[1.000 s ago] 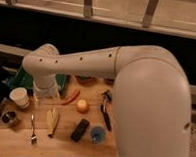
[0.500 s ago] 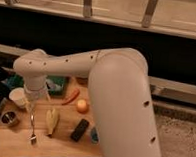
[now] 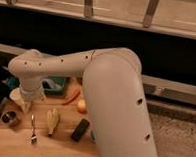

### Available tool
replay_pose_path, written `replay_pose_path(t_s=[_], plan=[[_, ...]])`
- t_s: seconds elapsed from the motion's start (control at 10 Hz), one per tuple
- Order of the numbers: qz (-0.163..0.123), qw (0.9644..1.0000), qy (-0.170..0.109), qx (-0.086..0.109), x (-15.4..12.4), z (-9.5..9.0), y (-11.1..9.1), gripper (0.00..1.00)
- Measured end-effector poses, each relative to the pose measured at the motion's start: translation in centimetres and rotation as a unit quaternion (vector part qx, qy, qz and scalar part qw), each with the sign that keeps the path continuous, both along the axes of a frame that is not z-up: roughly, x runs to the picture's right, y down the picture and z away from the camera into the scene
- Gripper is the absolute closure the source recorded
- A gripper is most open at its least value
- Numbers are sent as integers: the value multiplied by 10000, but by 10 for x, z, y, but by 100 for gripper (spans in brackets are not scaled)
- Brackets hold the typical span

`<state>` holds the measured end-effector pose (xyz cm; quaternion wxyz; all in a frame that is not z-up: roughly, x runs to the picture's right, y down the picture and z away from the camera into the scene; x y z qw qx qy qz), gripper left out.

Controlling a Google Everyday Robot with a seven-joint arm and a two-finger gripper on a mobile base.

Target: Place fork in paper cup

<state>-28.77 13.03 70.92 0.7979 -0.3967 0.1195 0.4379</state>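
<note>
Plainly the fork (image 3: 33, 128) is not yet picked up: it lies on the wooden table (image 3: 62, 143) at lower left, between the metal tin (image 3: 10, 118) and the banana (image 3: 51, 121). Its long axis runs nearly up and down the frame, tines toward the bottom edge. The gripper (image 3: 26, 104) hangs high over the table, beside the paper cup (image 3: 15, 94) (open or closed, I cannot tell). It should come down across the thin handle, square to that axis.

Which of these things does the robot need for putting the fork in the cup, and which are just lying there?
Needed: the fork, the paper cup, and the claw, still high over the table.
Just lying about: the metal tin, the banana, the round orange fruit, the black block.
</note>
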Motion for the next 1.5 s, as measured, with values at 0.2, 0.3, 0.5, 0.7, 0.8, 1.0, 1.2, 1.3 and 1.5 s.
replay_pose_path(t_s=[0.2, 0.3, 0.5, 0.7, 0.8, 1.0, 1.2, 1.3, 1.5], plan=[[-225, 9997, 110, -8, -17, 9, 10, 35], [-317, 9994, 165, -21, -24, 17, 15, 35], [-461, 9985, 250, -144, -41, 40, 28, 35], [-553, 9974, 310, -335, -50, 60, 42, 35], [-553, 9969, 349, -434, -49, 67, 49, 35], [-556, 9961, 379, -572, -49, 73, 60, 35], [-515, 9958, 388, -643, -49, 70, 70, 35], [-497, 9957, 400, -664, -49, 69, 74, 35], [-433, 9956, 393, -727, -50, 63, 87, 35]])
